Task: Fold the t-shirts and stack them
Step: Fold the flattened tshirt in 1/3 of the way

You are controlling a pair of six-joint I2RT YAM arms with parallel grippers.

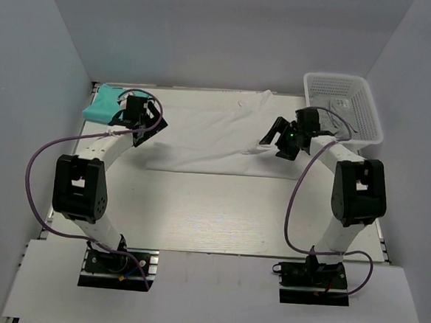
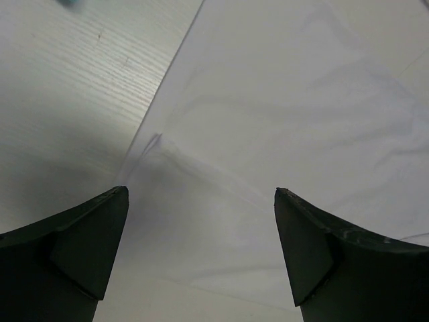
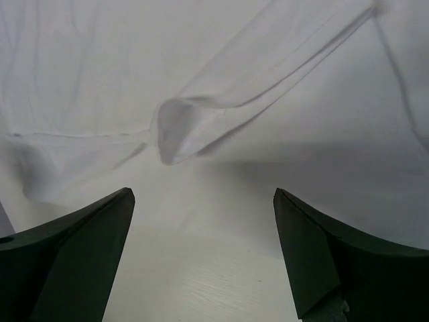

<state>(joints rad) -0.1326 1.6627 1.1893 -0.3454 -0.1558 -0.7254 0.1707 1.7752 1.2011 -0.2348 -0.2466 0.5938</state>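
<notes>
The white t-shirt [image 1: 210, 128] lies spread flat at the back middle of the table. A teal t-shirt [image 1: 101, 105] sits folded at the far left, partly behind my left arm. My left gripper [image 1: 153, 122] hovers open over the white shirt's left edge. In the left wrist view the white shirt [image 2: 288, 121] lies under and beyond the open left gripper [image 2: 201, 194], with nothing held. My right gripper [image 1: 271, 139] stands open at the shirt's right side. In the right wrist view a curled fold of the shirt [image 3: 177, 127] rests just ahead of the empty right gripper [image 3: 204, 194].
A white mesh basket [image 1: 366, 117] stands at the back right, close behind my right arm. Grey walls close in the table on the left, back and right. Bare wood-grain table [image 1: 212, 213] stretches between the shirt and the arm bases.
</notes>
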